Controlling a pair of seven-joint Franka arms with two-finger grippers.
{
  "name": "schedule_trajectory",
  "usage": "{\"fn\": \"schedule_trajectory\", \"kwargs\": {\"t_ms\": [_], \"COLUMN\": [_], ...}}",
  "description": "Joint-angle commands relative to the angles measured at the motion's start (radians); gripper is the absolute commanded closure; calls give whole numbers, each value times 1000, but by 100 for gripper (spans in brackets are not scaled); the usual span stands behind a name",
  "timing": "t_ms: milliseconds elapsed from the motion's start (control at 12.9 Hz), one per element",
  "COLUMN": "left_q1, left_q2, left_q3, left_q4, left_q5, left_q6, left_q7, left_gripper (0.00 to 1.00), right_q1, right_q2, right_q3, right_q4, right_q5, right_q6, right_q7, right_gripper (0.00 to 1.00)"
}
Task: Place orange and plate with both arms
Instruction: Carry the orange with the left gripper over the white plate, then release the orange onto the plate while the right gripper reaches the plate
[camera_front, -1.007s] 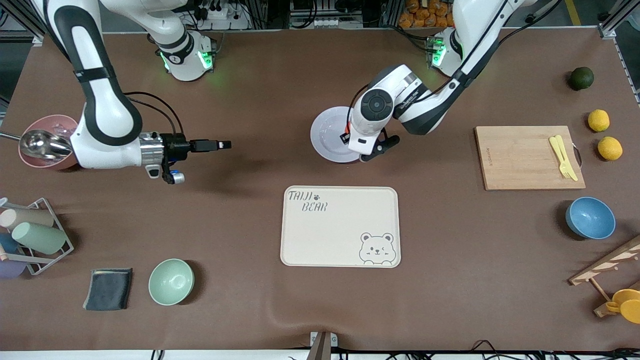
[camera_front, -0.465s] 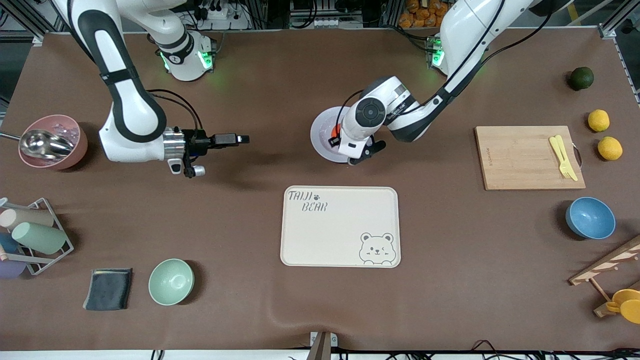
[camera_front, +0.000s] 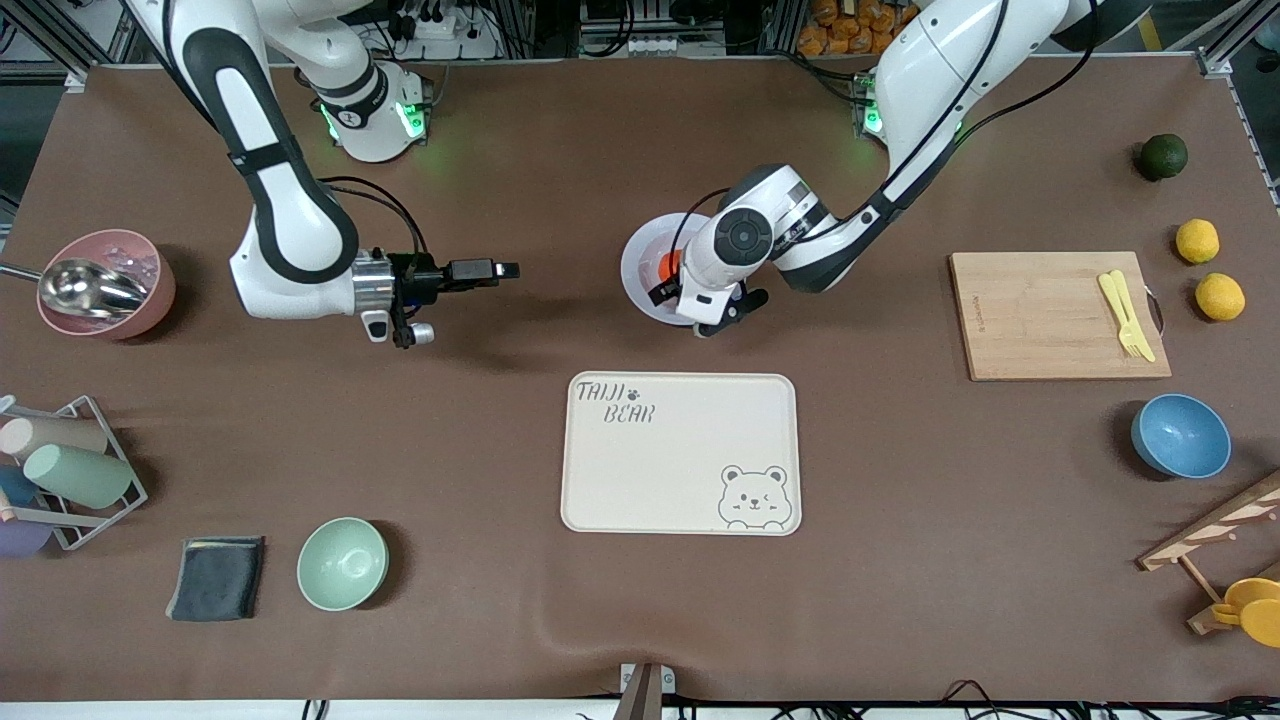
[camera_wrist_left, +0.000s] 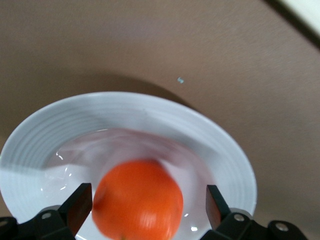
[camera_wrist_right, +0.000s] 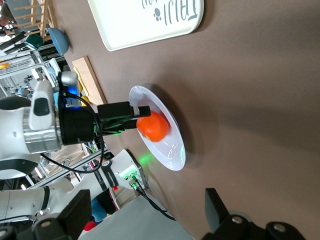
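Note:
The pale lavender-white plate (camera_front: 640, 262) lies on the brown table, farther from the front camera than the bear tray. The orange (camera_front: 667, 264) sits in its shallow centre. My left gripper (camera_front: 672, 276) hangs low over the plate, open, with the orange (camera_wrist_left: 137, 200) between its fingers and a gap on each side. The plate's rim (camera_wrist_left: 60, 130) shows around it. My right gripper (camera_front: 505, 269) is open and empty, held level over bare table toward the right arm's end from the plate. The right wrist view shows the plate (camera_wrist_right: 172, 147), the orange (camera_wrist_right: 153, 126) and the left gripper (camera_wrist_right: 131, 114).
The cream bear tray (camera_front: 680, 452) lies nearer the camera than the plate. A cutting board (camera_front: 1050, 315) with a yellow fork, two lemons (camera_front: 1197, 240), a dark green fruit (camera_front: 1162, 156) and a blue bowl (camera_front: 1180, 436) are at the left arm's end. A pink bowl (camera_front: 105, 283), cup rack and green bowl (camera_front: 342, 563) are at the right arm's end.
The left gripper has shifted over the plate's centre and the orange now shows in the plate between open fingers. The right gripper has moved along the table toward the plate.

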Motion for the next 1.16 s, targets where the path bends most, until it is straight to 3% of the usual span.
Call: {"fn": "schedule_trajectory", "kwargs": {"t_ms": [0, 310, 620, 775, 930, 1007, 1085], "left_q1": [19, 117, 240, 310, 355, 349, 305], "left_q2": [-103, -296, -329, -336, -361, -422, -463], "left_q3": [6, 3, 5, 0, 1, 30, 105], "left_q4": [1, 65, 374, 482, 527, 522, 507], "left_q5": [26, 26, 26, 27, 24, 11, 10], "left_q6": [-7, -124, -541, -660, -720, -720, -720], "left_q7": [-21, 37, 353, 457, 549, 653, 751], "left_gripper": [0, 0, 0, 0, 0, 0, 0], "right_q1": [21, 118, 184, 224, 273, 285, 299], "right_q2": [8, 40, 127, 167, 178, 179, 186], "right_q3": [-7, -7, -7, -7, -7, -7, -7], "right_q4": [-32, -38, -35, -35, -32, -30, -30], "right_q5": [70, 195, 350, 429, 492, 500, 529], "right_q6": [9, 65, 93, 93, 125, 148, 153], "right_q7": [-68, -105, -214, -281, -284, -295, -315], "right_gripper": [0, 0, 0, 0, 4, 10, 16]}}
